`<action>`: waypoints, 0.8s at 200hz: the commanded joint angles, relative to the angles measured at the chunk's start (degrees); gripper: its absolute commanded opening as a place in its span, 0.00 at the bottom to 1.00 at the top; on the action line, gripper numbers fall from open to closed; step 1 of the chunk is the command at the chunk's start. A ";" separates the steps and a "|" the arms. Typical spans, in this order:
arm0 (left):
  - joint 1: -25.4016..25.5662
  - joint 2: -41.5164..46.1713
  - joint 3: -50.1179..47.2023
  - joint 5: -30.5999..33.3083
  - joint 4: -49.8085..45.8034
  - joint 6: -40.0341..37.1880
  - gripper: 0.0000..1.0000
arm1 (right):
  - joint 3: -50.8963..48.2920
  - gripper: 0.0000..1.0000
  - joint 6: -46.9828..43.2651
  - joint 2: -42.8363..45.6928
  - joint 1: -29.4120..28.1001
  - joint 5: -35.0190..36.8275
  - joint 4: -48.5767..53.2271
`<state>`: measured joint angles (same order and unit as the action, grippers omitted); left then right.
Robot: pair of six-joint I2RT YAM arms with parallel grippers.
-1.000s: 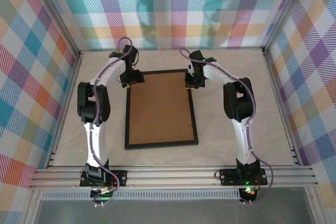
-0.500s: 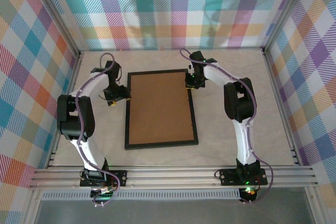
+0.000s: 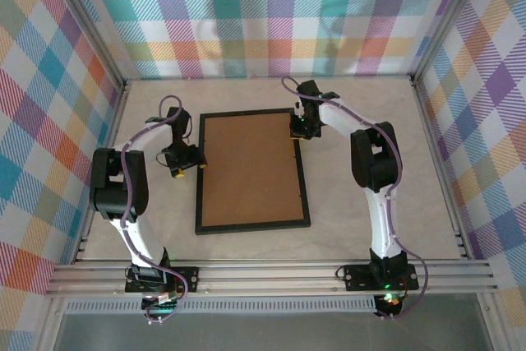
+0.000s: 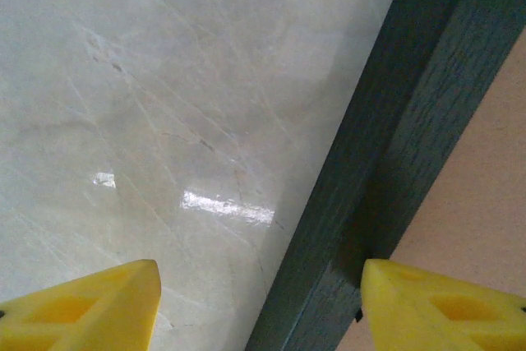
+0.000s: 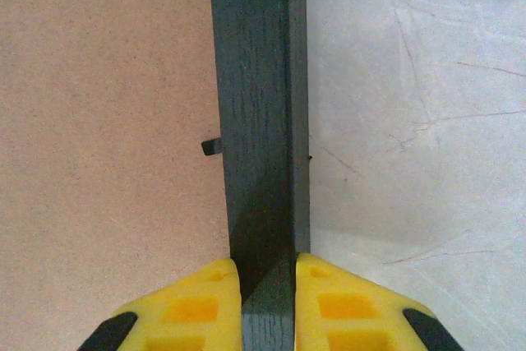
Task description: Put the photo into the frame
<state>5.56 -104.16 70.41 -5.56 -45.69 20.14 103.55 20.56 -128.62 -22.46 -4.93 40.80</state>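
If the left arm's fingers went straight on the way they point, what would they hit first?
Probably the frame, its black left rail lying between the open fingers; depth is unclear.

Lab cell: plaid walls (image 3: 271,14), aluminium rails (image 3: 271,275)

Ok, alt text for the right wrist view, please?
The right gripper clamps the frame by its black rail. Brown back board with a small black tab lies left, pale marbled table right.

White arms (image 3: 382,219), black joints (image 3: 374,158), purple cables (image 3: 170,99), yellow fingertips (image 5: 325,310)
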 commanded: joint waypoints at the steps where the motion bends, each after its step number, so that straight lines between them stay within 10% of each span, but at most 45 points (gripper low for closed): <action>1: 0.69 1.66 -1.48 -0.03 -0.43 0.60 0.66 | -2.28 0.17 0.99 -1.86 -0.48 0.01 2.91; 160: 2.39 2.00 -1.93 1.21 -3.35 0.31 0.66 | -1.24 0.17 1.23 -2.38 -0.48 -0.43 2.95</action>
<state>6.92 -103.00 69.49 -4.19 -46.54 20.16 103.55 20.56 -128.62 -22.46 -4.95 40.77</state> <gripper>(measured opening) 0.658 0.171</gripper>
